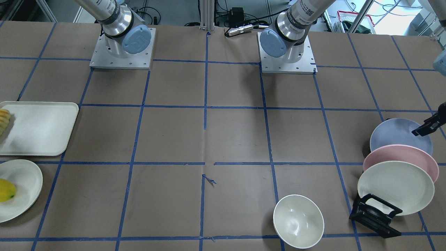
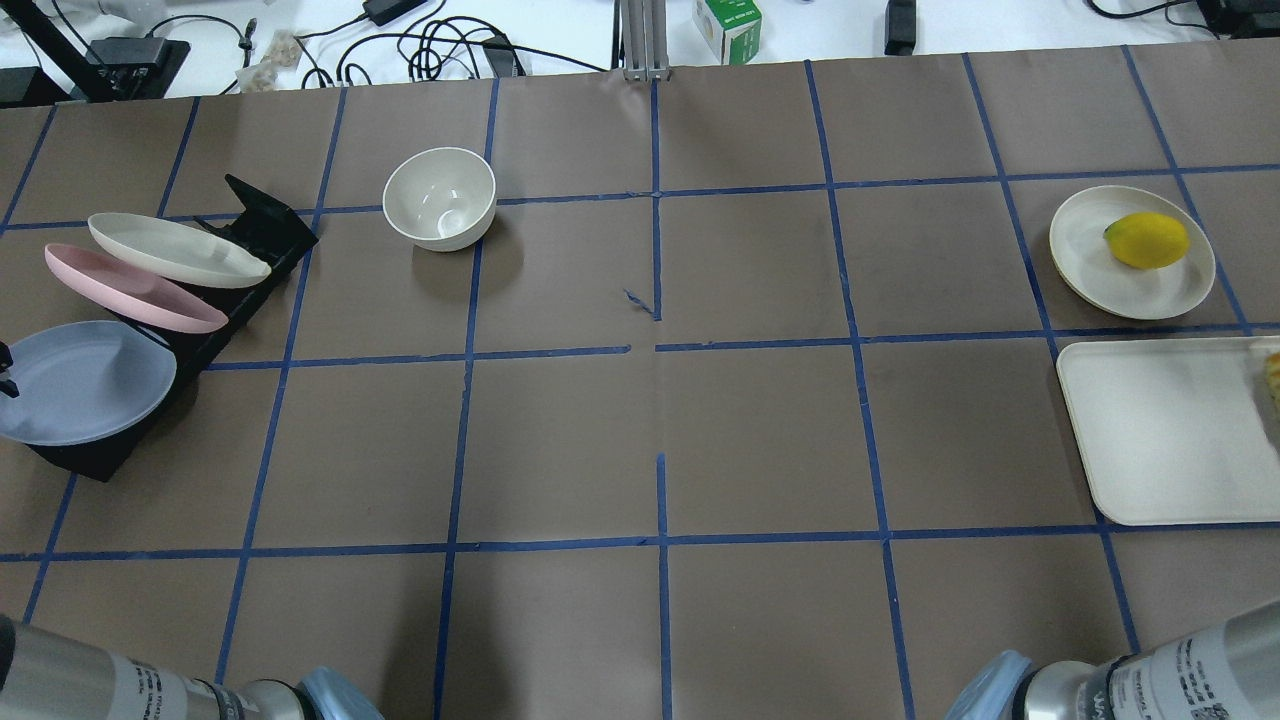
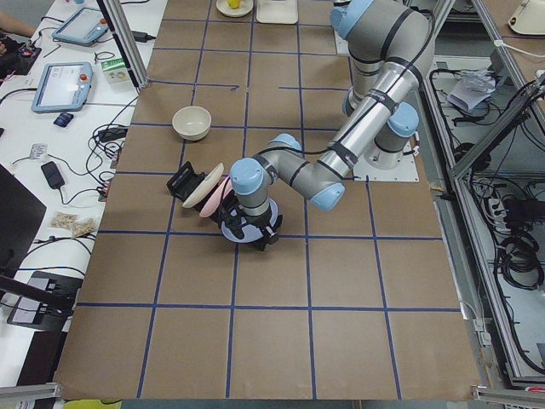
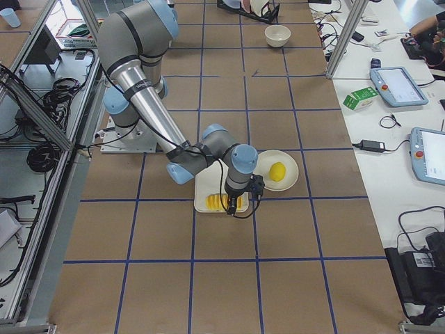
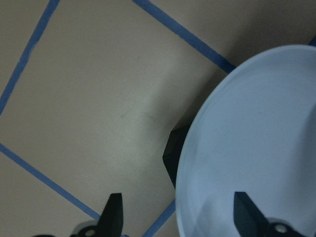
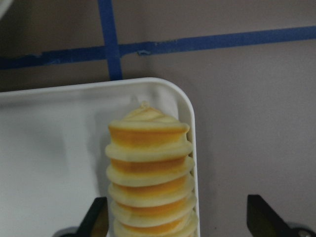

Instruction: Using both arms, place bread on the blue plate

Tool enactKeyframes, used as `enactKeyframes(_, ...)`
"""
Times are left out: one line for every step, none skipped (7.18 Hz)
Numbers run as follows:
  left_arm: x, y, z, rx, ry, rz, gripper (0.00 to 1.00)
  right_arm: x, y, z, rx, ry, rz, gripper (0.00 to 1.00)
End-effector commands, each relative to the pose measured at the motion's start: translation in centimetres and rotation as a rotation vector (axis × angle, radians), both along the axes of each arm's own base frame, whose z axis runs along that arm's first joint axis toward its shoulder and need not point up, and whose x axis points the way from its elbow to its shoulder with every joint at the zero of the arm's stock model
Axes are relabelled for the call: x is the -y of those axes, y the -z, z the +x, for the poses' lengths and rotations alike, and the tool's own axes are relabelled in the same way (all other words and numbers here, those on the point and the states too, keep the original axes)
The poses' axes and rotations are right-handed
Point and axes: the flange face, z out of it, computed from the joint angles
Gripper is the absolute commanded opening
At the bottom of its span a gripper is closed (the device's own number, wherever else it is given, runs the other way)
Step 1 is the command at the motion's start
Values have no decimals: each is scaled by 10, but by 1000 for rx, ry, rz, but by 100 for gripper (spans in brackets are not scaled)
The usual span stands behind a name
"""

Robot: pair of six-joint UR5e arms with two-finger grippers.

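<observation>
The bread (image 1: pixel 4 120) lies at the tray's (image 1: pixel 41 129) edge, between your right gripper's (image 6: pixel 180 219) open fingers; go straight down and squeeze softly. Your left gripper (image 5: pixel 180 215), open too, sits around the blue plate's (image 1: pixel 393 134) rim; pinch it tight.

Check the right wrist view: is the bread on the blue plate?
No, the bread lies on the cream tray, beside its rim.
</observation>
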Motion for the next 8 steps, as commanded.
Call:
enactKeyframes(2,3,0,-2,6,-2,35,1,13,-4,30,9,-30,100)
enactKeyframes(2,3,1,1,6,1,22,1,12,-2,40,16,-34,100)
enactKeyframes(1,2,1,-1,3,1,10,2,14,-1,53,16,-41,100)
enactKeyframes(0,1,2,-5,-3,1,0,3,16,3,71,12,-48,100)
enactKeyframes(1,0,2,-4,-6,-2,0,0,24,6,83,10,-39,97)
enactKeyframes(1,-5,2,2,-8,-7,0,-5,30,11,95,8,-27,60)
enactKeyframes(1,-10,3,9,-6,-10,0,-6,25,15,90,4,-25,19)
enactKeyframes(0,-23,3,12,-6,-4,0,-6,13,20,109,1,-22,0)
